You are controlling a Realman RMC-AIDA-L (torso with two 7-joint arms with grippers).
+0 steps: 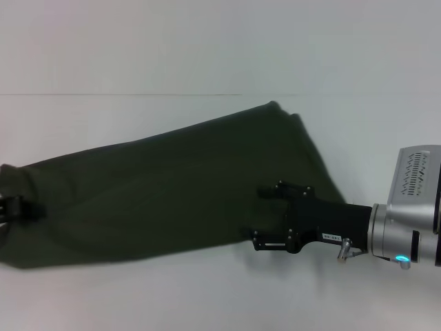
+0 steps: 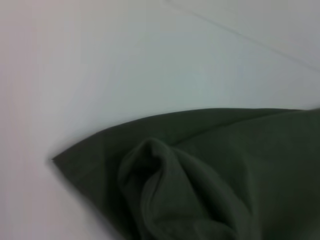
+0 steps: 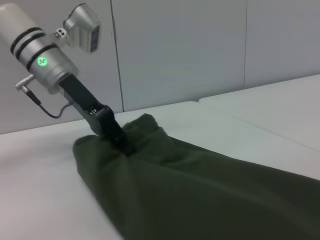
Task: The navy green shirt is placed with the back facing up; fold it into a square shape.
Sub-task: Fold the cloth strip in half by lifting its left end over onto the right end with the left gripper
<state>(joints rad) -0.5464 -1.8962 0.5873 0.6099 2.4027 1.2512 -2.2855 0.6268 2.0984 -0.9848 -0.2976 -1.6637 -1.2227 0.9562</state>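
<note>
Right tool (image 1: 256,215): you see it come in from the right edge of the head view, a black body on a silver wrist, lying over the near-right part of the shirt. Its two black fingers stand well apart, one toward the far side and one toward the near side, both over the cloth. They pinch no fabric.

Left tool (image 3: 122,142): in the right wrist view it slants down from a silver wrist with a green light, and its black tip is buried in a raised bunch of fabric at the shirt's end, clenched on that cloth. In the head view you find it at the far left edge (image 1: 15,207), only a small black piece showing against the shirt.

Navy green shirt (image 1: 172,193): it lies on the tabletop as a long, dark olive band running from the left edge up toward the right, narrower at the left and widening to a blunt corner at the far right. The fabric is soft, matte and plain. In the left wrist view (image 2: 215,170) you see a pointed corner flat on the surface and a rounded, puckered fold beside it.

Tabletop (image 1: 207,41): pale, smooth and flat, with a thin seam line running across it beyond the shirt.
</note>
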